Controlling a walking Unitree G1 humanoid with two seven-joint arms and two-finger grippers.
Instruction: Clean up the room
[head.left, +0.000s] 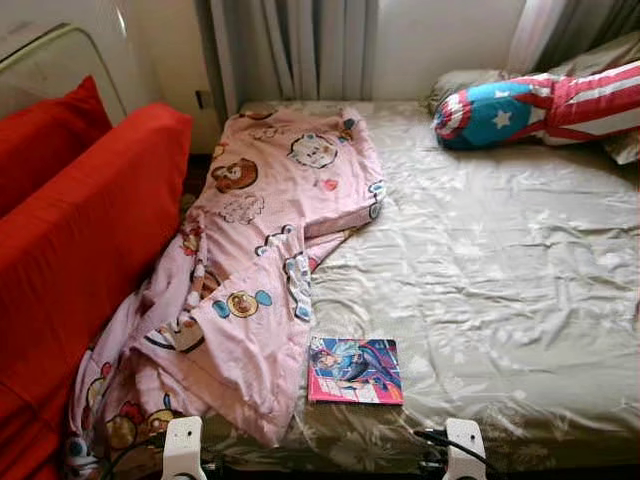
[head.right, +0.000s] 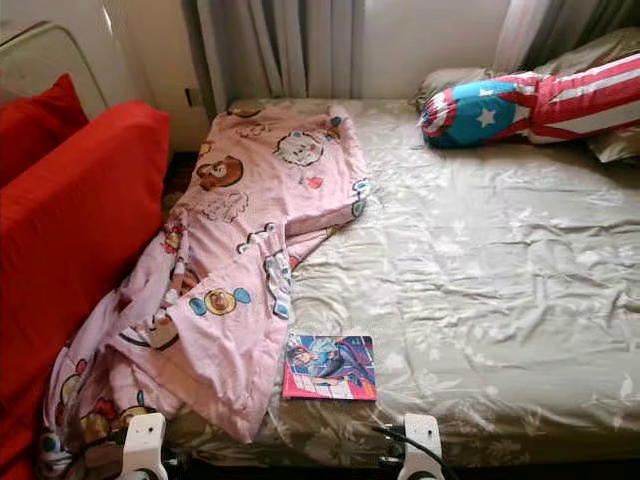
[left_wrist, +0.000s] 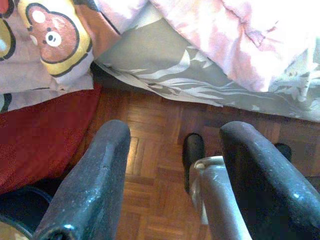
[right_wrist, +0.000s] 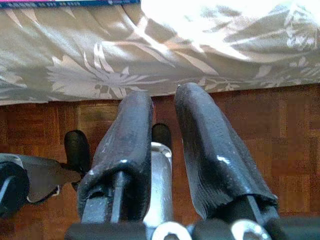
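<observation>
Colourful comic book (head.left: 356, 370) lies beside pink cartoon blanket (head.left: 262, 250); lettering unreadable.

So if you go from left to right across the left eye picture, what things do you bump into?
Red sofa → pink cartoon blanket → colourful book → star-and-stripes pillow.

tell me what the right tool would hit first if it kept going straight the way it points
Probably the hanging side of the grey-beige floral bedsheet, just past the right tool; depth is unclear.
</observation>
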